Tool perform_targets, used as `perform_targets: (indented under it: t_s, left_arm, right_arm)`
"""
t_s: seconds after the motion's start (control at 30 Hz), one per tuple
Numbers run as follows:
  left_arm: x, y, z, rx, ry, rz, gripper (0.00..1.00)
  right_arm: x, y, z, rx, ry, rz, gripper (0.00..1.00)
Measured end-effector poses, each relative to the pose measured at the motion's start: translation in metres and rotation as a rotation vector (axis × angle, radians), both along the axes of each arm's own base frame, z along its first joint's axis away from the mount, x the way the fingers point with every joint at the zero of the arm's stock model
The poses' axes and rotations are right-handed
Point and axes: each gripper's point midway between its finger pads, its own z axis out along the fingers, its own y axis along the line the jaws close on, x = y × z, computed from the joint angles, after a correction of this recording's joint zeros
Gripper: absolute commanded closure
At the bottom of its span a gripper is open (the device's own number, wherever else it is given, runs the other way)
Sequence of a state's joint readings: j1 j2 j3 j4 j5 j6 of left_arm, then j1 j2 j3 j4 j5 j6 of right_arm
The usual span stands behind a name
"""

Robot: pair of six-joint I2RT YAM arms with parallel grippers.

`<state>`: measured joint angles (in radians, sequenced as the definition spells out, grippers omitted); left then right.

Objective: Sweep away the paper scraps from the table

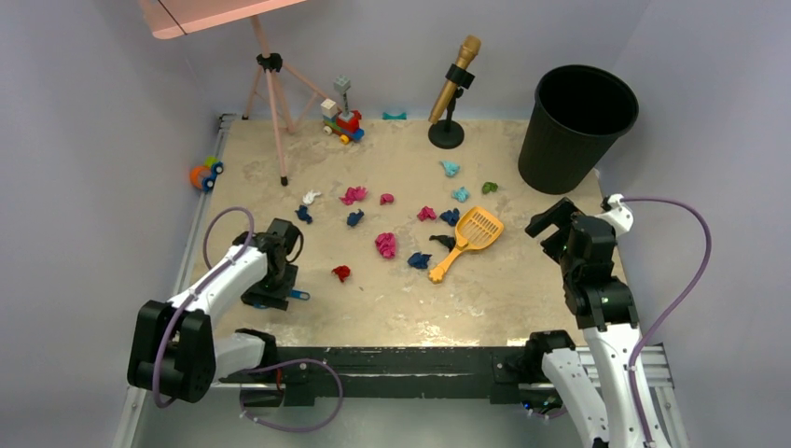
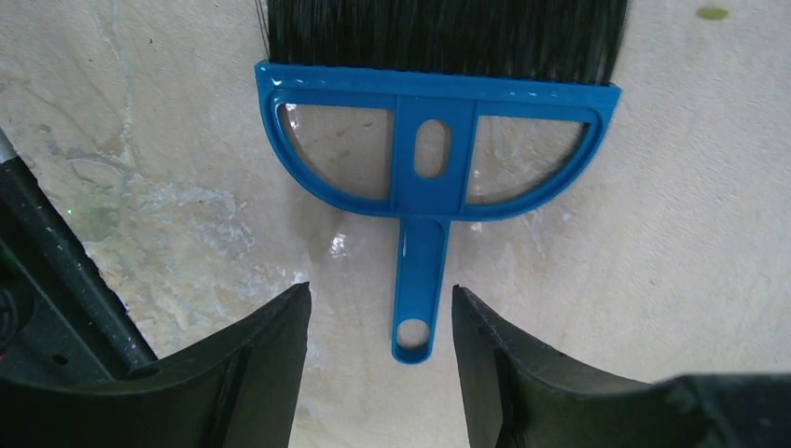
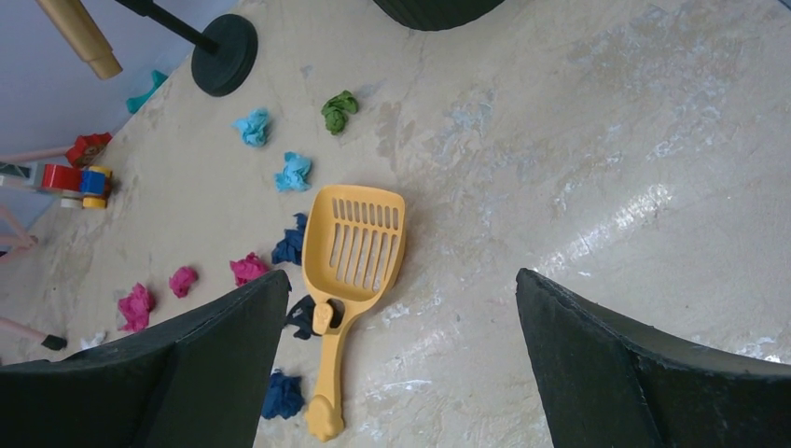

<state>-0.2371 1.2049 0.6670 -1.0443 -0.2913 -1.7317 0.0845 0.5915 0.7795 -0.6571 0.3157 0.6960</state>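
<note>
Several paper scraps lie across the middle of the table (image 1: 522, 289): pink (image 1: 385, 245), red (image 1: 341, 273), navy (image 1: 419, 260), teal (image 1: 450, 168), green (image 1: 489, 187), white (image 1: 311, 197). A yellow slotted scoop (image 1: 471, 238) lies among them and also shows in the right wrist view (image 3: 359, 252). My left gripper (image 1: 273, 291) is open low over the table at the near left. A blue hand brush (image 2: 434, 159) with black bristles lies flat, its thin handle between the open jaws (image 2: 381, 308), untouched. My right gripper (image 1: 550, 224) is open and empty, right of the scoop (image 3: 401, 280).
A black bin (image 1: 576, 126) stands at the far right corner. A gold microphone on a stand (image 1: 452, 89), a pink tripod (image 1: 270, 93) and a toy block train (image 1: 342, 119) stand along the back. An orange-and-blue toy car (image 1: 205, 173) sits at the left rail.
</note>
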Motion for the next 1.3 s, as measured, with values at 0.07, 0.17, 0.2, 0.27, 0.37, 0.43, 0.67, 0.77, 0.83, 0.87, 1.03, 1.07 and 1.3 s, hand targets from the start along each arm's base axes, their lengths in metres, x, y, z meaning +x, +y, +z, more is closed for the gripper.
perform_targets:
  t_s: [0.07, 0.17, 0.2, 0.27, 0.37, 0.43, 0.67, 0.77, 0.83, 0.87, 1.03, 1.07, 1.3]
  left_arm:
    - [-0.001, 0.001, -0.01, 0.001, -0.004, 0.009, 0.38]
    - [0.0, 0.002, -0.016, 0.009, -0.006, 0.014, 0.43]
    - [0.002, 0.002, -0.016, 0.01, -0.013, 0.015, 0.47]
    - [0.007, 0.002, -0.016, 0.01, -0.033, 0.022, 0.55]
    - [0.009, 0.002, -0.018, 0.016, -0.035, 0.031, 0.6]
    - [0.01, 0.003, -0.019, 0.023, -0.022, 0.036, 0.6]
    - [0.012, 0.003, -0.02, 0.031, -0.008, 0.034, 0.84]
    - [0.015, 0.002, -0.02, 0.03, -0.014, -0.001, 0.91]
    - [0.02, 0.001, -0.019, 0.026, -0.025, -0.048, 0.92]
    - [0.023, -0.001, -0.019, 0.022, -0.035, -0.071, 0.93]
    - [0.044, -0.011, -0.007, 0.022, -0.088, -0.235, 0.94]
    - [0.052, -0.016, -0.001, 0.025, -0.11, -0.289, 0.94]
    - [0.098, -0.041, 0.07, 0.035, -0.303, -0.691, 0.99]
  right_arm:
    - [-0.001, 0.001, 0.001, 0.004, -0.006, 0.006, 0.04]
    - [-0.002, 0.003, 0.004, 0.01, -0.019, 0.017, 0.04]
    - [-0.003, 0.003, 0.005, 0.011, -0.024, 0.018, 0.04]
    - [-0.004, 0.004, 0.007, 0.013, -0.032, 0.02, 0.05]
    - [-0.006, 0.004, 0.01, 0.015, -0.049, 0.021, 0.05]
    - [-0.007, 0.004, 0.012, 0.016, -0.059, 0.021, 0.05]
    - [-0.013, 0.006, 0.02, 0.025, -0.096, 0.035, 0.06]
    - [-0.016, 0.008, 0.023, 0.032, -0.113, 0.045, 0.07]
    - [-0.017, 0.009, 0.025, 0.038, -0.121, 0.05, 0.07]
    - [-0.017, 0.01, 0.025, 0.043, -0.121, 0.055, 0.07]
    - [-0.018, 0.013, 0.024, 0.059, -0.12, 0.063, 0.07]
    - [-0.017, 0.014, 0.024, 0.062, -0.12, 0.068, 0.07]
    - [-0.012, 0.037, 0.018, 0.091, -0.108, 0.201, 0.08]
